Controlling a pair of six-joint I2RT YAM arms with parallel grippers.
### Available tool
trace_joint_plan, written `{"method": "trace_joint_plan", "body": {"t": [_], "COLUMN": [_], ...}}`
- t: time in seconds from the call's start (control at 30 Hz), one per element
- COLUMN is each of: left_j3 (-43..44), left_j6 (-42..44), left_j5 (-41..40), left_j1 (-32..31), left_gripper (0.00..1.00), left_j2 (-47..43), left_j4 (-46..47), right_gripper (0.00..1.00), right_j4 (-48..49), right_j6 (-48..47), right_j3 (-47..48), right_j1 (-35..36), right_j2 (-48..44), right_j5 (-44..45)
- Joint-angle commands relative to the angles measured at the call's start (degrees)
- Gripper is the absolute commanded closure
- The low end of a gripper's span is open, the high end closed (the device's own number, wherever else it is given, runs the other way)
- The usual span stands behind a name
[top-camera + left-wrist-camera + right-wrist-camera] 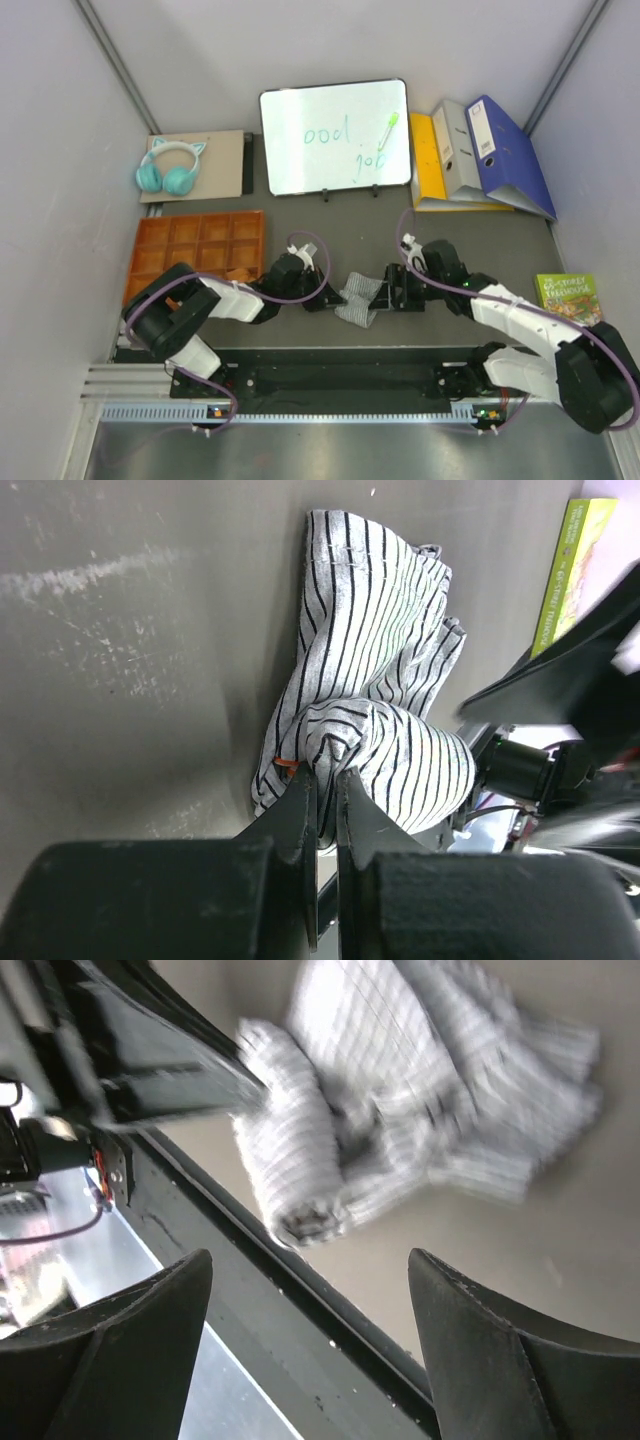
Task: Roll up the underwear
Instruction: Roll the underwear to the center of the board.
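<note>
Boxers (pixel 380 670), part-rolled on tabletop (pixel 120 680): left hand (pixel 325 780) pinching the rolled end, right hand (pixel 310 1260) spread, clear of cloth; risk: roll unwinds, being held at one end only.

A dark grey table (pixel 480 250) is seen. The striped shorts (pixel 358 298) are bunched up in the middle of it, near the front edge, with one end rolled. An orange tray (pixel 200 214) with many little boxes is laid at the left. A flat brown board (pixel 225 165) is laid behind the tray. A whiteboard (pixel 335 135) is stood up at the back. Three folders (pixel 470 160) are leaned together at the back right. A green book (pixel 568 297) is laid at the right edge.
</note>
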Motion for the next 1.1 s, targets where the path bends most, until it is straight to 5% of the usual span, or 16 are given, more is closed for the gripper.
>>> {"method": "trace_joint_plan", "body": {"t": [0.0,0.3,0.77,1.07], "left_j3": [-1.24,-2.12,-2.30,-2.91], "left_j6": [-0.88,-2.90,-3.69,-4.22], "left_j5": [-3.36,-1.60,-1.69,-0.46], "left_j1": [-0.50,-0.59,-0.59,-0.50], "left_gripper": [1.00,1.00,1.00,1.00], "left_j2": [4.40,6.24,6.07,5.28], "left_j4": [-7.11,-4.73,-4.03,-0.52], "right_gripper": [0.21,0.21,0.25,0.59], "right_j4": [12.24,24.09,27.71,22.97], "right_j6": [9.10,12.97,14.82,15.35], "right_j3": [-6.59,-12.40,-13.98,-13.98], "right_j1": [0.10,2.30,5.91,6.43], "right_j2": [-5.20,-2.23,5.33,5.60], "right_j5": [1.30,2.45,9.30,15.97]}}
